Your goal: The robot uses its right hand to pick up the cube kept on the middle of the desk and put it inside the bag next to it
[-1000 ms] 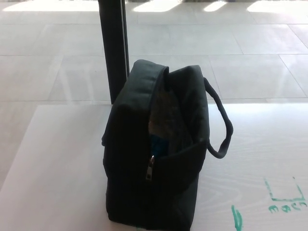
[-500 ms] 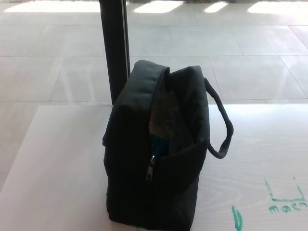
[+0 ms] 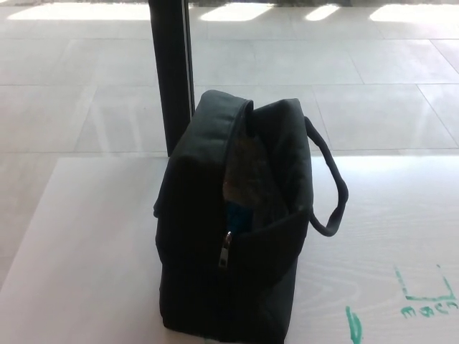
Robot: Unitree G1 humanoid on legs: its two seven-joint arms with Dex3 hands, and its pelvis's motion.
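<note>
Neither hand shows, so their state cannot be told.
Soft black bag (image 3: 237, 244) gapes open; blue cube (image 3: 234, 213), probably light and rigid, sits inside.

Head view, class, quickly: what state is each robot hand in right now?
Left hand: not in view, so its state cannot be told.
Right hand: not in view either; only the black bag on the desk shows.
</note>
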